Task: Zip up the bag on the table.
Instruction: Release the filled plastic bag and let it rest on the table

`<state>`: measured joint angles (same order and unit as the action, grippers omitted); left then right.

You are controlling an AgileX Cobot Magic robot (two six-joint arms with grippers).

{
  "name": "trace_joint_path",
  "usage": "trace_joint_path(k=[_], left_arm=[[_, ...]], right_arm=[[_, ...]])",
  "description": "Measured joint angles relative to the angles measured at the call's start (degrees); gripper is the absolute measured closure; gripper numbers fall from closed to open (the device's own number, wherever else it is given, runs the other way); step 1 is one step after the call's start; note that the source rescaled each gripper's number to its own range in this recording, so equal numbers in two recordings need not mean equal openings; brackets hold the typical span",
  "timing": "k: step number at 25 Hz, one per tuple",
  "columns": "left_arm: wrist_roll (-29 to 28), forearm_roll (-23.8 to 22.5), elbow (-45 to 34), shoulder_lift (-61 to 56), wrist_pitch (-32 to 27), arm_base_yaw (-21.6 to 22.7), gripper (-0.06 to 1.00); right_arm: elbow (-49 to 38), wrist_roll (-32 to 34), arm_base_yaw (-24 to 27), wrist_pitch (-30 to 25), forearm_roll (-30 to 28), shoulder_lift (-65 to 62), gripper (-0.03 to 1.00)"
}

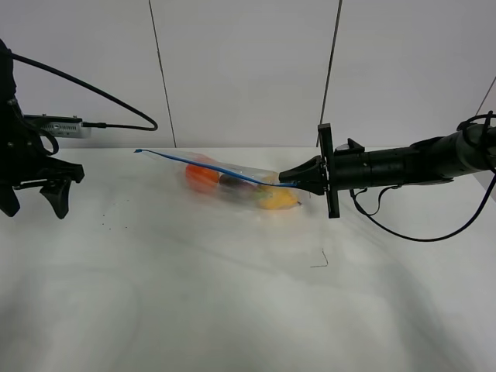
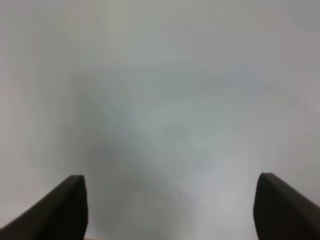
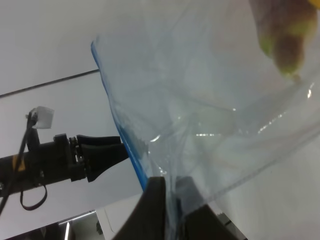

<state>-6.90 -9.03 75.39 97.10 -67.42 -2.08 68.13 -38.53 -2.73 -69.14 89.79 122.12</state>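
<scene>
The clear bag point(image 1: 236, 180) lies on the white table point(image 1: 232, 294) at the back middle, with orange, purple and yellow produce inside. Its blue zipper strip point(image 1: 194, 162) runs from the far left corner to my right gripper point(image 1: 288, 180), which is shut on the strip's right end. In the right wrist view the fingers point(image 3: 155, 210) pinch the clear plastic and blue strip point(image 3: 131, 150). My left gripper point(image 1: 35, 194) is open and empty at the far left, well away from the bag. In the left wrist view its two fingertips point(image 2: 65, 205) stand wide apart over bare table.
A small thin dark mark point(image 1: 321, 260) lies on the table right of centre, and tiny specks point(image 1: 116, 225) at the left. A grey device with a cable point(image 1: 58, 125) is mounted on my left arm. White wall panels stand behind.
</scene>
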Motion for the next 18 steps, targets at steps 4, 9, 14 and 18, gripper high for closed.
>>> trace_joint_path(k=[4, 9, 14, 18], left_arm=[[0.2, 1.4, -1.9, -2.2, 0.0, 0.0, -0.04], [2.0, 2.4, -7.5, -9.6, 0.0, 0.0, -0.04], [2.2, 2.4, -15.2, -19.7, 0.0, 0.0, -0.04], [2.7, 2.5, -23.4, -28.9, 0.0, 0.0, -0.04]], right_arm=[[0.0, 0.0, 0.0, 0.0, 0.0, 0.0, 0.97], [0.0, 0.0, 0.0, 0.0, 0.0, 0.0, 0.97], [0.0, 0.0, 0.0, 0.0, 0.0, 0.0, 0.97], [0.0, 0.0, 0.0, 0.0, 0.0, 0.0, 0.97]])
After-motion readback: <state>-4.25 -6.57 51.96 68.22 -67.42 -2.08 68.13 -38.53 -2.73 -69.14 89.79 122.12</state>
